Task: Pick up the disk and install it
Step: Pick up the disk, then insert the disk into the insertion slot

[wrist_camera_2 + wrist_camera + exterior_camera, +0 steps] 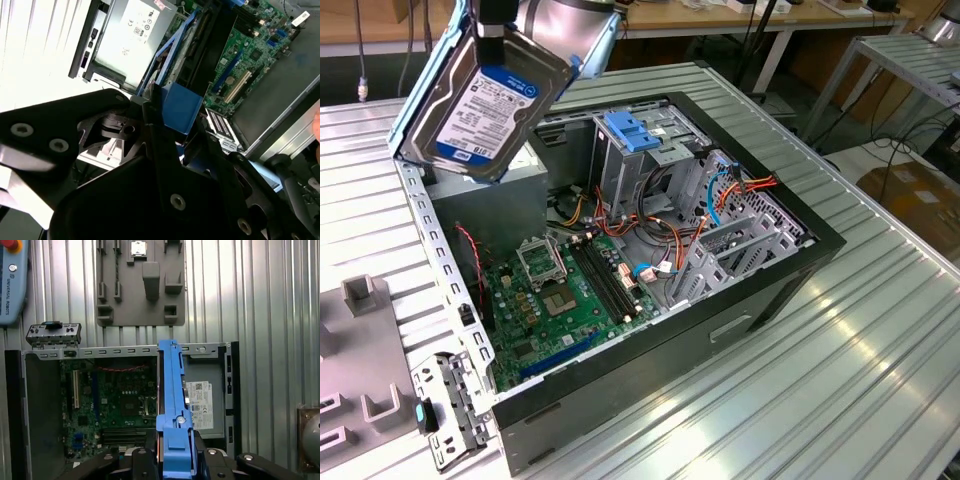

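The gripper [172, 452] is pinching the disk [485, 105], its black jaws pressed against the two broad flat faces of the drive. The disk hangs from the gripper in the air, clear of everything else. In the exterior view it is tilted, with its white-and-blue label facing outward and its lower edge just above the rear corner of the open computer case [720, 330]. In the first wrist view the disk is seen edge-on, a long blue strip running away from the gripper.

The case lies on its side on the ribbed metal tabletop [860, 400], directly below the gripper, with its side panel off. Beneath the gripper and the disk sits the grey power supply [132, 35] with a white label. The green motherboard [560, 300] lies on the floor of the case, beside the power supply. Farther from the gripper, towards the exterior view's right, stands a tall metal drive cage [620, 175] topped by a blue bracket [632, 133], with orange and red cables [670, 240] around its base.

Outside the case, past its open edge, a grey tray of moulded holders [142, 305] rests on the tabletop. A small metal front-panel part [52, 335] lies against the corner of the case.
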Controlling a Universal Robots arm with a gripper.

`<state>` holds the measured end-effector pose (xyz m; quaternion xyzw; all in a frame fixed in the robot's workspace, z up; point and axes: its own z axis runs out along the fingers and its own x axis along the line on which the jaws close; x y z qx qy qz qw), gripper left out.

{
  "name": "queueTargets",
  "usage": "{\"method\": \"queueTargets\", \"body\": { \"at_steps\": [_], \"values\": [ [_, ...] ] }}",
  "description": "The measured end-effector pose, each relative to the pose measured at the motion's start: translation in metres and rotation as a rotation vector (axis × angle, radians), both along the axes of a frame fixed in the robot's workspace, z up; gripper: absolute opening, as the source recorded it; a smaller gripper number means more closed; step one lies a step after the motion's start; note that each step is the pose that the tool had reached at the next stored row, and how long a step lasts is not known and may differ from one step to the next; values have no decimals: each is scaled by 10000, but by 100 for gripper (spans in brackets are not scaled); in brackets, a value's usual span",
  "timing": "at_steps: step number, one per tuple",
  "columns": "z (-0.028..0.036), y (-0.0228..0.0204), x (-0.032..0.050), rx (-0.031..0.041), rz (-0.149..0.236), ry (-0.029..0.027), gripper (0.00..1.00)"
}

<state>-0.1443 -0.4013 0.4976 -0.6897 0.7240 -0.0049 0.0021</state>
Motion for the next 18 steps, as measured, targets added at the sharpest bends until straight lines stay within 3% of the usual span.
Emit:
{"method": "queueTargets", "body": {
  "at_steps": [5,8,13,18],
  "values": [
    [-2,-6,311,-23,0,0,37],
    [-3,-8,430,-33,0,0,37],
    [-6,-9,534,-47,1,0,37],
    [-6,-8,543,-47,0,0,37]
  ]
}}
